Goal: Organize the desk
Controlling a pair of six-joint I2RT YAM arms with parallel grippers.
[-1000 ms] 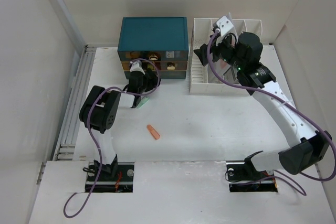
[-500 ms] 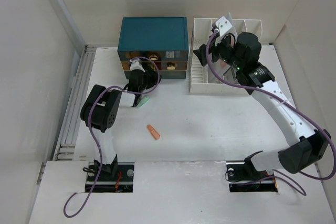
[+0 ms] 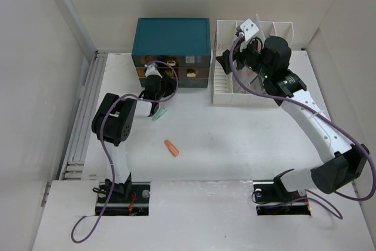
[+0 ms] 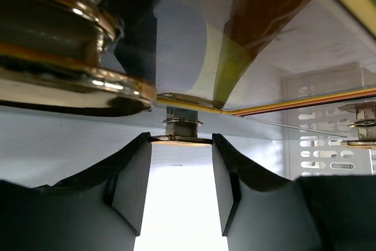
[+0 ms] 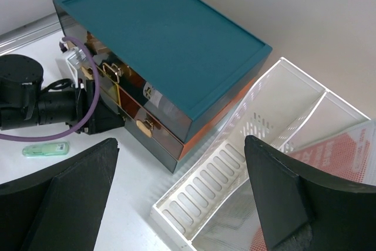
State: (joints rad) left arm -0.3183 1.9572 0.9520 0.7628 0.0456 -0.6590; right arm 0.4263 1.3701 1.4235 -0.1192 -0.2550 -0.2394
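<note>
Clutter is spread over the table (image 3: 247,139). Nearest the arm bases, a small orange piece (image 3: 171,147) is left lying loose. Farther out, a green stick (image 3: 158,114) is laid flat just in front of the chest of drawers (image 3: 172,36).

Beyond the stick, the left gripper (image 4: 182,144) is pressed up against the chest front. In the wrist view its fingers (image 4: 132,180) are closed, one on each side of a small brass knob (image 4: 182,126), and a grip on the knob is now made. The knob appears to belong to one of the lower drawers, though which one cannot be told.

The step in hand is judged to be the opening of a drawer, so that the loose pieces can be put away. For the next move the drawer would need to be drawn straight out toward the arm base. Care would be needed over the green stick, since it is placed in the drawer's path.

Farthest back, the right gripper (image 5: 179,151) is held above the white tray (image 3: 220,95) beside the chest, its fingers spread wide with nothing between them.
</note>
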